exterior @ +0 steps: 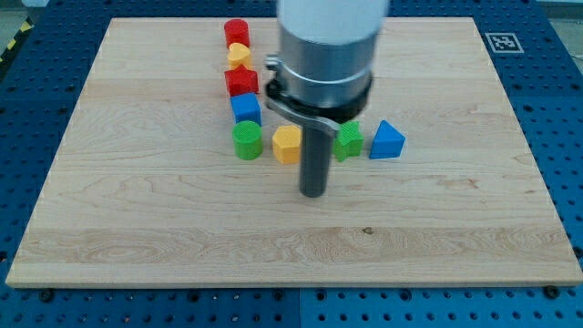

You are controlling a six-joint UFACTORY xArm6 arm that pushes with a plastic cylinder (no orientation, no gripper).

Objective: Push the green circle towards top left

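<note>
Looking across the one camera view, my tip (313,192) rests on the wooden board (137,237) below the row of blocks, just beneath and to the view's right of the yellow hexagon (287,143); being a bare rod, it has nothing to open or close and holds nothing. The green circle (247,140) sits to the view's left of that yellow block, directly below the blue cube (246,108), which ends a column running up through a red block (241,82), a yellow block (239,56) and a red cylinder (237,32). A green block (348,140) and a blue triangle (386,140) lie to the right. I judge this the approach step: no contact yet. Next, my tip should swing round to the circle's lower right, clear of the hexagon, then push diagonally, minding the blue cube above. No containers appear anywhere.
</note>
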